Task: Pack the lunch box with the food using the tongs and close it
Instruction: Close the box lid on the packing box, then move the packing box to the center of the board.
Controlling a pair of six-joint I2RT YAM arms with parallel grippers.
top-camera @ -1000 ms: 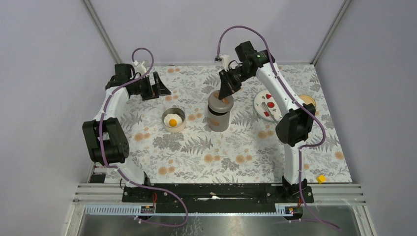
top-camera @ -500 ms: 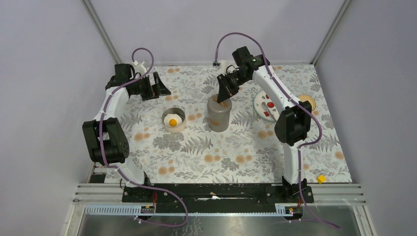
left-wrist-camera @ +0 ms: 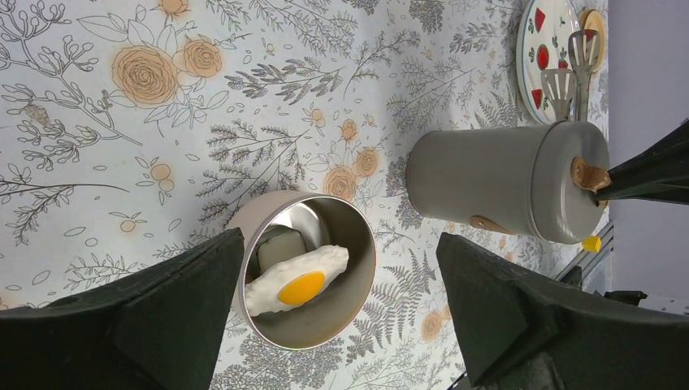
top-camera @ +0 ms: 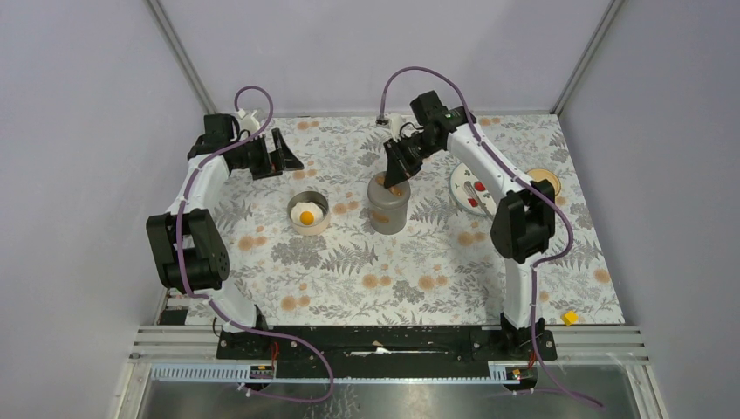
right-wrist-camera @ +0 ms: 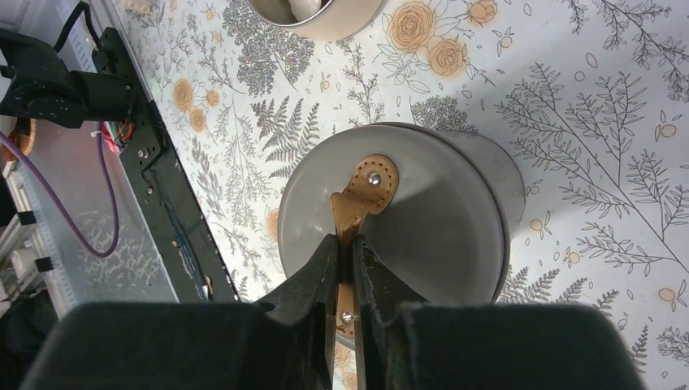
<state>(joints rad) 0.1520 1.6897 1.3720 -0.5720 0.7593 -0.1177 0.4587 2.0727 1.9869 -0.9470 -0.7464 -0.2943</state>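
The lunch box (top-camera: pixel 387 209) is a grey cylinder mid-table, and its lid (right-wrist-camera: pixel 422 227) rests on top. My right gripper (top-camera: pixel 397 173) hangs over it, shut on the lid's brown strap (right-wrist-camera: pixel 363 191). To the left, an open round tin (top-camera: pixel 308 225) holds the fried egg (left-wrist-camera: pixel 296 278) on a pale block. My left gripper (top-camera: pixel 288 157) stands open at the back left, with nothing between its fingers (left-wrist-camera: pixel 171 309). The tongs (left-wrist-camera: pixel 569 77) lie on the white plate (left-wrist-camera: pixel 528 49) among red food pieces; my right arm partly hides that plate (top-camera: pixel 467 199) in the top view.
A round orange-brown disc (top-camera: pixel 548 178) lies just right of the plate. A small yellow block (top-camera: pixel 569 318) sits near the front right corner by the rail. Walls close in the floral tablecloth at the back and sides.
My right wrist has moved down a little over the lunch box, still pinching the strap. The left arm and the tin with the egg have not moved.
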